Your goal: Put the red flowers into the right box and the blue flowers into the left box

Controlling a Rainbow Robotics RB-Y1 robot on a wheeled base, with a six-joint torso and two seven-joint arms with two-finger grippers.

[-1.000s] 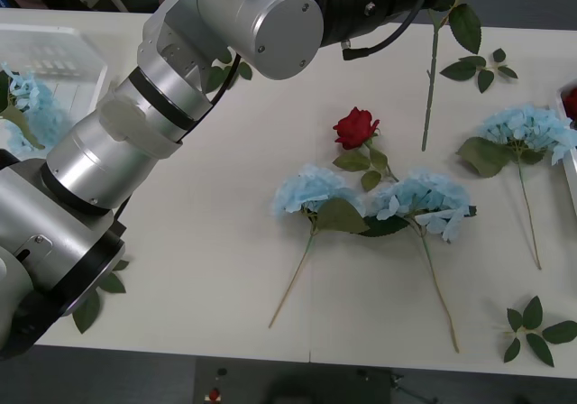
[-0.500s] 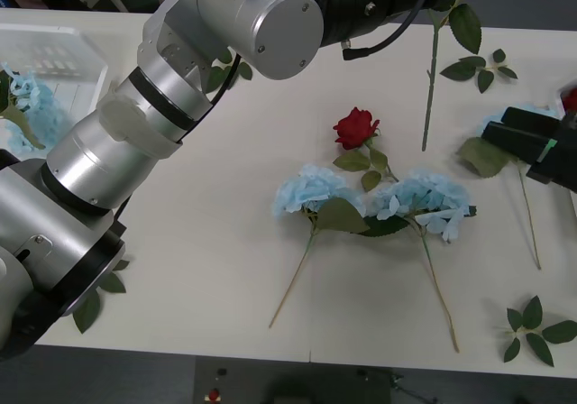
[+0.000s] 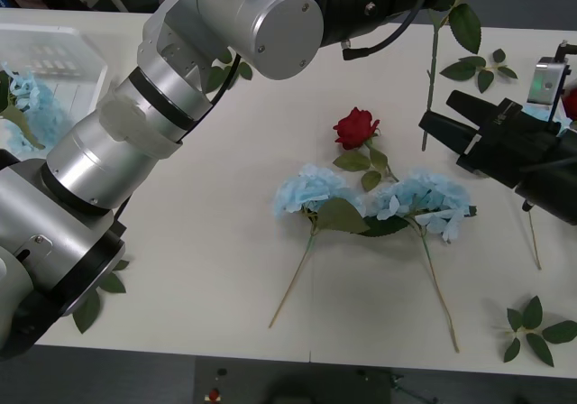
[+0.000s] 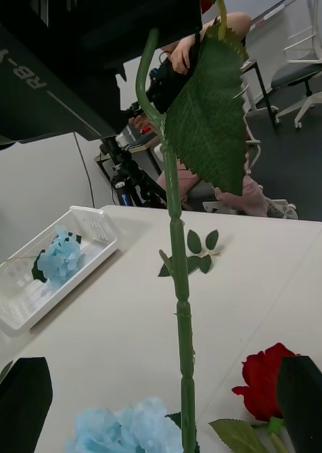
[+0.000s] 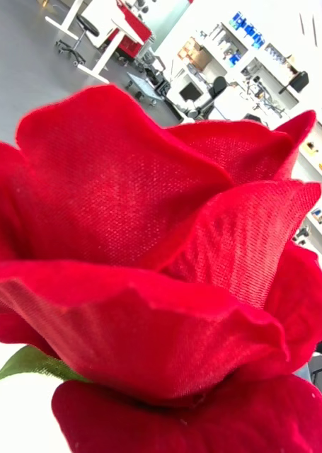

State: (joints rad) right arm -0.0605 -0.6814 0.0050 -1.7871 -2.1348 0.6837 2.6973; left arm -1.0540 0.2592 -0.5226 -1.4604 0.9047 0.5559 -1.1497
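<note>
your left arm [image 3: 180, 88] reaches far across the table [image 3: 207, 242] and holds a red rose up in the air. you can see its long green stem [image 3: 430, 88] hang down near the far edge, and in the left wrist view the rose head [image 5: 153, 269] sits right up against the camera. that fits a rose gripped just under its head, so the stem dangles free. i cannot tell from these views how the left claw's fingers sit.

your right gripper [image 3: 431, 122] is low over the table on the right side, and its black fingers [image 4: 19, 403] are spread apart with nothing in them. the hanging stem [image 4: 176, 283] lines up right between them in the right wrist view. i think that is why it is there: to take the rose from the left arm, since the right box is on the right arm's side.

another red rose [image 3: 355, 128] lies on the table, near the middle. just below it lie two blue flowers [image 3: 311, 190] side by side, their leaves touching. the left box [image 3: 54, 61] is at the far left with a blue flower [image 3: 32, 102] already in it. the right box's thin white edge [image 3: 571, 183] peeks in on the right.

watch the stem, it could swing when grabbed.
</note>
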